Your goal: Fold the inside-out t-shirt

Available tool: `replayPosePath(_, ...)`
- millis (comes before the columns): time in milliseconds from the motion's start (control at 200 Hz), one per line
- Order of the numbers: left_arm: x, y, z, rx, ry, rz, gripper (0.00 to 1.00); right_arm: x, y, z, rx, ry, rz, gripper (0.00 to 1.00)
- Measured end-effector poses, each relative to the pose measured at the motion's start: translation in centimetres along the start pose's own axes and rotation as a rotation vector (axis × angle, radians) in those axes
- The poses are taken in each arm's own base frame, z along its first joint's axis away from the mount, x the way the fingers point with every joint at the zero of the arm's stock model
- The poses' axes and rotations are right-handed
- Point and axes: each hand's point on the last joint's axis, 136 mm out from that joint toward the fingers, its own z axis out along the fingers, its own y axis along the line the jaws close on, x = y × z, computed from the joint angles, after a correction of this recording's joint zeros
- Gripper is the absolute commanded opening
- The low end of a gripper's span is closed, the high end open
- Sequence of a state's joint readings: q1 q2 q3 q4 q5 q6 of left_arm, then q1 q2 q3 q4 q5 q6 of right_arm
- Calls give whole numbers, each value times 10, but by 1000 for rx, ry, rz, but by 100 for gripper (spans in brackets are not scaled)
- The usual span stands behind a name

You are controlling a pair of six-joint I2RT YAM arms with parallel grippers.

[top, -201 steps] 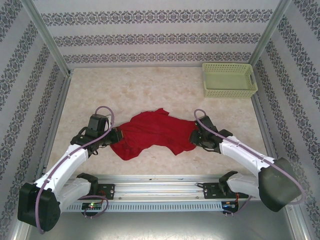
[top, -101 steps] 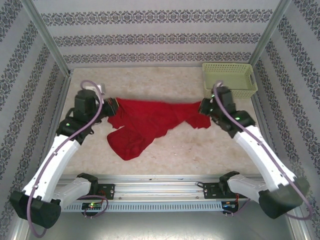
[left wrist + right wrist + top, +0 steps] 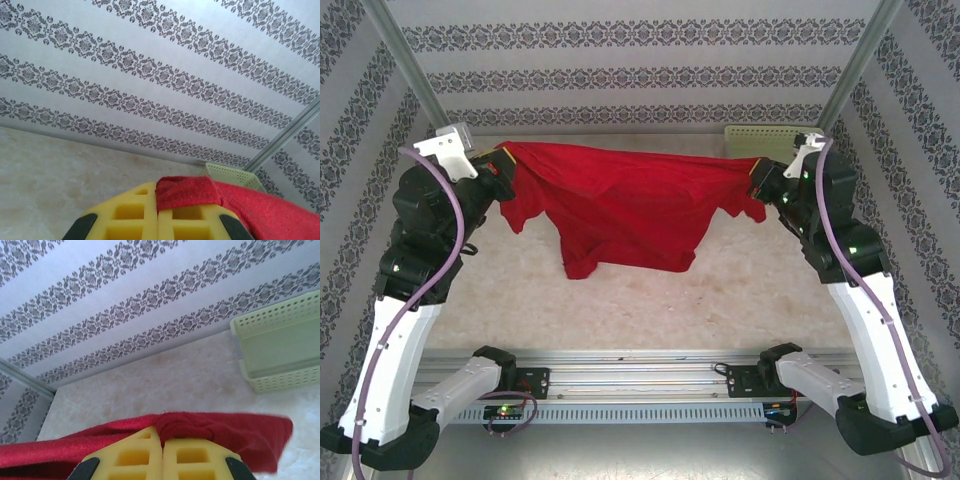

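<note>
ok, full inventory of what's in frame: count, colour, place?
t-shirt: 1, bright red, hanging stretched between both tools over the table
basket: 1, pale green lattice plastic, far right corner
table: 1, beige marbled
walls: white with grey ornament bands, left, back and right sides
rail: 1, silver, near edge
left arm, right arm: white and black, bases at near edge
left tool: yellow pads, shut on t-shirt
right tool: yellow pads, shut on t-shirt

Basket [image 3: 760,131] mostly hidden behind t-shirt [image 3: 620,200] and right arm [image 3: 840,250], t-shirt cut off by left wrist view's lower edge
</note>
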State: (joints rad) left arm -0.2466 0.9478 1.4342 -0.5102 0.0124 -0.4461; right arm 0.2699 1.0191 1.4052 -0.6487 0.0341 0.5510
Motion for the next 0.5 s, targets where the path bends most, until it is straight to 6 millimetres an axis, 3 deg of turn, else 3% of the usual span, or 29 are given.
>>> replayPosePath(100,-3,1,9,-30,23,27,0,-5,9,9,-30,22,10,0)
replayPosePath(290,-17,9,40,-137,83,69,0,-33,42,31,-130,12,48,0)
replayPosePath(500,-58,35,96,-298,100,81,0,-55,82,99,-185,46,45,0)
